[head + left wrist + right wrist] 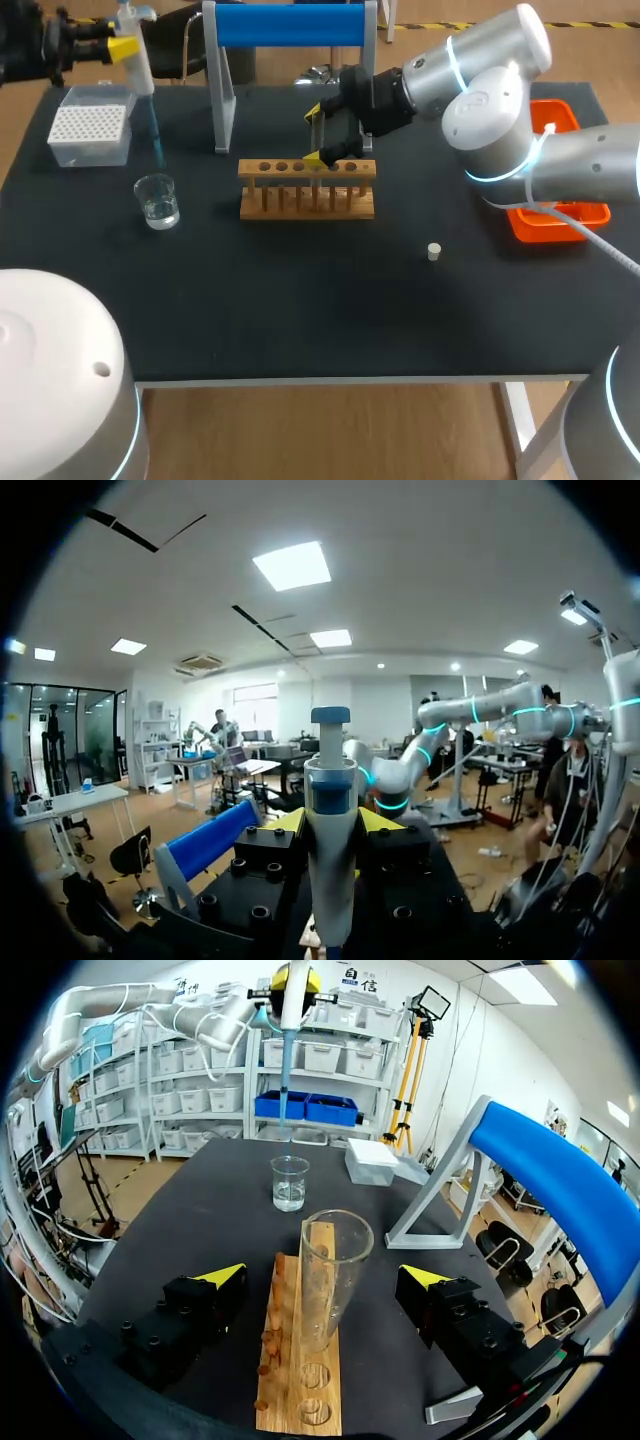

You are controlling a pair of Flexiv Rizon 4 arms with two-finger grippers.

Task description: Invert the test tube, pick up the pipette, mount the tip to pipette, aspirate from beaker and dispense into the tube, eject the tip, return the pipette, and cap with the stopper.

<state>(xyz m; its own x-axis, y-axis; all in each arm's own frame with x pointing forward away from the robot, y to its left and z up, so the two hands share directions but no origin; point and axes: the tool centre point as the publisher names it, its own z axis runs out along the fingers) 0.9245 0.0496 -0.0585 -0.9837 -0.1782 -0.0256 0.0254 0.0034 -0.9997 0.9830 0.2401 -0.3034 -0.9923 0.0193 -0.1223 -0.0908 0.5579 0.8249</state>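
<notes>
A clear test tube point(330, 1270) stands upright, mouth up, in the wooden rack point(307, 190). My right gripper point(318, 135) is open around it, one yellow-tipped finger on each side and neither touching the glass. My left gripper point(332, 825) is shut on the white pipette point(135, 50), held upright at the far left of the table. Its blue tip point(156, 135) points down, ending just above and behind the beaker point(157, 200), which holds clear liquid. The small white stopper point(434, 251) lies on the mat right of the rack.
A white tip box point(90, 130) sits at the far left. The blue-topped pipette stand point(290, 25) rises behind the rack. An orange tray point(560, 215) lies at the right edge under my right arm.
</notes>
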